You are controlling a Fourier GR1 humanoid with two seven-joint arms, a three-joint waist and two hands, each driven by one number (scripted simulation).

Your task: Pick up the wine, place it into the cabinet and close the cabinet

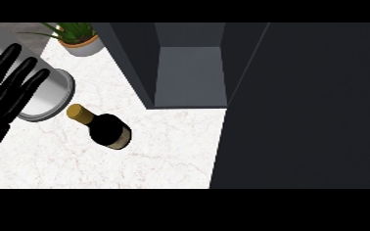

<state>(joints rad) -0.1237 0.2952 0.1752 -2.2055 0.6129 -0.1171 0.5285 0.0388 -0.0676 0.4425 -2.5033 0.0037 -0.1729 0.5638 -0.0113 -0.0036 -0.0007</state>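
Wine (104, 127) stands on the counter (166, 147) at seven o'clock of the open cabinet (189, 73); left hand (18, 85) rests at nine o'clock, fingers straight and apart, touching nothing.

even bright light on pale counter (166, 151), cabinet (189, 73) interior dim, no glare/blur.

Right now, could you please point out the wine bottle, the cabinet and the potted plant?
wine bottle (108, 129), head view, dark body.
cabinet (189, 76), head view, inner floor.
potted plant (85, 45), head view, pot rim.
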